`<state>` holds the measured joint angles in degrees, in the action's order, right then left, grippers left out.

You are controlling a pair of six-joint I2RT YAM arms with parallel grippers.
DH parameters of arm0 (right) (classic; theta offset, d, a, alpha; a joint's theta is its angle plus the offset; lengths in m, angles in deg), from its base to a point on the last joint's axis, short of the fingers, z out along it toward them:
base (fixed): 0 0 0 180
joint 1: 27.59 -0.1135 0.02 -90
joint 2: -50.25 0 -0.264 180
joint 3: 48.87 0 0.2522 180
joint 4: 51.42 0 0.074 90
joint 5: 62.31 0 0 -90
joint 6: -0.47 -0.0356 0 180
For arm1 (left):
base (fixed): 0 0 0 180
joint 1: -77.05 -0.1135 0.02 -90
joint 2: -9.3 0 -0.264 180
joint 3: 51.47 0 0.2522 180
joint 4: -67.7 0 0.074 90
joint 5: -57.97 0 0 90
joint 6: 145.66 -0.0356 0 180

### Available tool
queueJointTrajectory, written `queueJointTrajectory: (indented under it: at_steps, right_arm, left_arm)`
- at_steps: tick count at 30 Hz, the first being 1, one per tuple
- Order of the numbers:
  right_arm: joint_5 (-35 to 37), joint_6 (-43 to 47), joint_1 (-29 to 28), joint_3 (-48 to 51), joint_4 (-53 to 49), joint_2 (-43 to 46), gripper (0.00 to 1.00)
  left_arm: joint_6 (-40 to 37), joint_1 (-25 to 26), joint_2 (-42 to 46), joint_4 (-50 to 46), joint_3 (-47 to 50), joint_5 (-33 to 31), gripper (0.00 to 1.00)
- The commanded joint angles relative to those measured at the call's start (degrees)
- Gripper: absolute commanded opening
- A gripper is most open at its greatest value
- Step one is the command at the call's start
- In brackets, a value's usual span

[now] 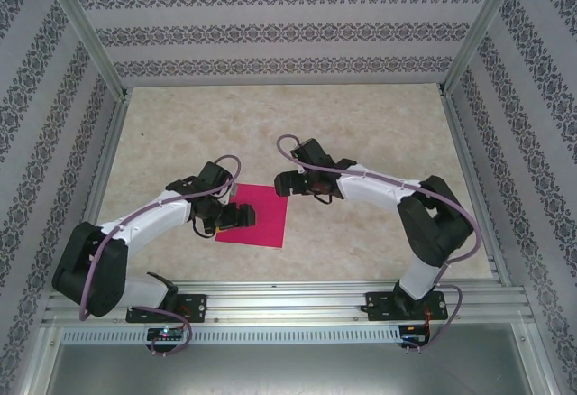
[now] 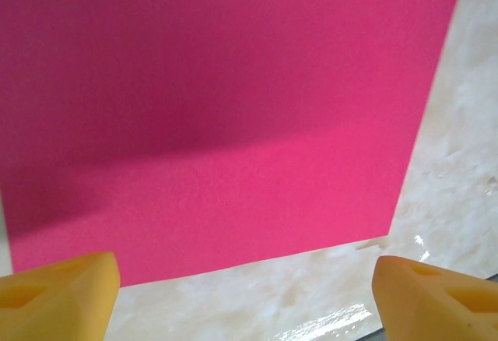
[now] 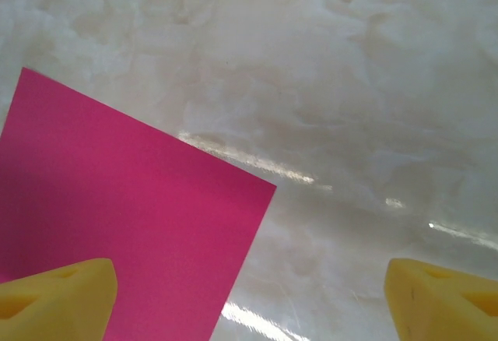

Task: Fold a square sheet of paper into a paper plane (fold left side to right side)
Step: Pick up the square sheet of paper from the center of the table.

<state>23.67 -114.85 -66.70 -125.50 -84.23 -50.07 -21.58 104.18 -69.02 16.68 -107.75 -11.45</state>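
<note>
Two grippers hang low over the table (image 1: 379, 142), one on each side of the sheet (image 1: 263, 219). From the top camera I see the sheet lying flat and unfolded near the middle of the table, a little toward the arms' edge and slightly skewed. The left gripper (image 1: 233, 217) sits over the sheet's left part and hides that edge from me. The right gripper (image 1: 290, 181) is beside the far right corner.

On the left wrist camera the left gripper (image 2: 247, 282) has its jaws wide apart with nothing between them. The sheet (image 2: 210, 107) spreads ahead of the yellow fingers (image 2: 58, 294), its near edge just beyond them, with bare table (image 2: 459, 162) to one side.

On the right wrist camera the right gripper (image 3: 249, 286) also has its jaws spread and holds nothing. One finger (image 3: 54, 298) overlaps the sheet (image 3: 124, 216) and the other is over bare table (image 3: 311, 61). A corner of the sheet points in between them.

I cannot tell whether any finger touches the paper.
</note>
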Motion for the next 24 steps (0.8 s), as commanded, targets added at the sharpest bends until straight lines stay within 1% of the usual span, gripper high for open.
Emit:
queueJointTrajectory:
  at_steps: [1,9,13,16,20,24]
  right_arm:
    - [2.1,-1.2,-1.4,-4.1,-2.0,-4.1,0.88]
    - [4.3,-0.2,-3.8,-12.2,-5.8,-13.5,0.9]
    - [3.5,-0.3,-4.9,-14.9,-7.7,-16.6,0.89]
    - [1.7,-0.5,-5.8,-14.9,-7.9,-17.1,0.88]
    - [-1.4,-0.6,-7.0,-14.6,-8.3,-17.2,0.84]
    - [-2.8,0.4,-8.3,-15.3,-9.4,-17.3,0.81]
  left_arm:
    - [3.0,0.4,-1.7,4.0,1.3,3.1,0.86]
    - [1.3,0.4,-5.1,2.9,0.4,1.6,0.86]
    - [0.7,0.4,-5.1,2.4,0.6,0.7,0.86]
    - [1.1,0.4,-5.4,3.4,1.3,0.9,0.86]
    - [1.4,0.4,-5.8,4.2,2.1,0.8,0.86]
    - [1.4,0.4,-6.0,4.5,2.3,0.7,0.86]
